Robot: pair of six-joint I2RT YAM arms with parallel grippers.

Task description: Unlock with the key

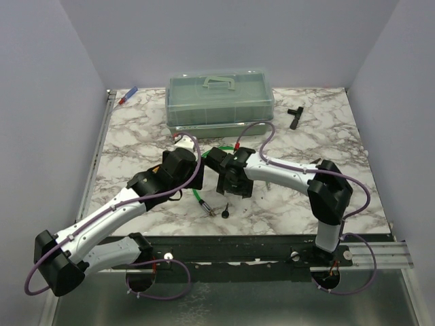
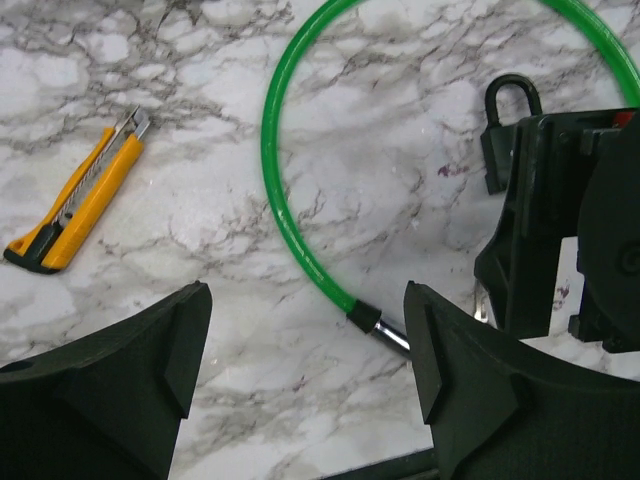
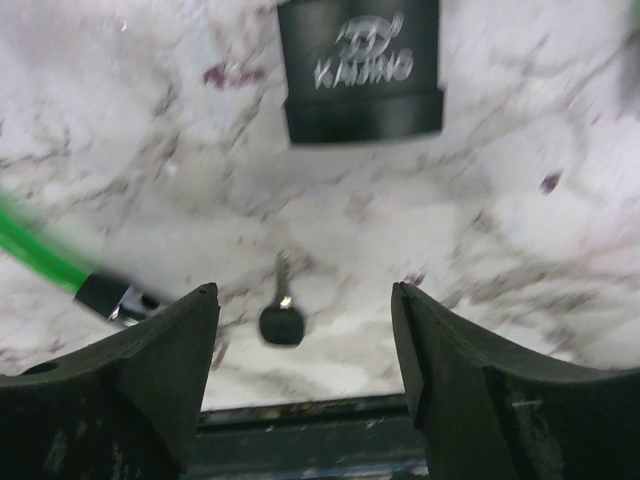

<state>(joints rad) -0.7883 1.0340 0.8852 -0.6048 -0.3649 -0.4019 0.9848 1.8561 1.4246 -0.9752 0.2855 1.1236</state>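
The right fingers [image 3: 150, 370] stand wide and empty, with the key [image 3: 282, 318] lying flat on the counter [image 3: 520, 240] between them and the padlock [image 3: 360, 70] just ahead, apparently lined up for a pickup. The left fingers [image 2: 120, 380], equally wide and empty, straddle the green cable [image 2: 275, 180].

The two arms reach in over the marbled surface [image 1: 136, 139], with the left end effector [image 1: 196, 174] and the right end effector [image 1: 223, 178] close together near the middle. From above, their jaw spacing cannot be made out. The key [image 1: 224, 211] lies flat on the near side of them, apart from both, just beside the metal tip of a green cable [image 1: 202, 195]. A clear lidded box [image 1: 219, 98] sits far centre, a black T-shaped tool [image 1: 295, 115] far right and a red-and-blue pen [image 1: 128, 96] far left.
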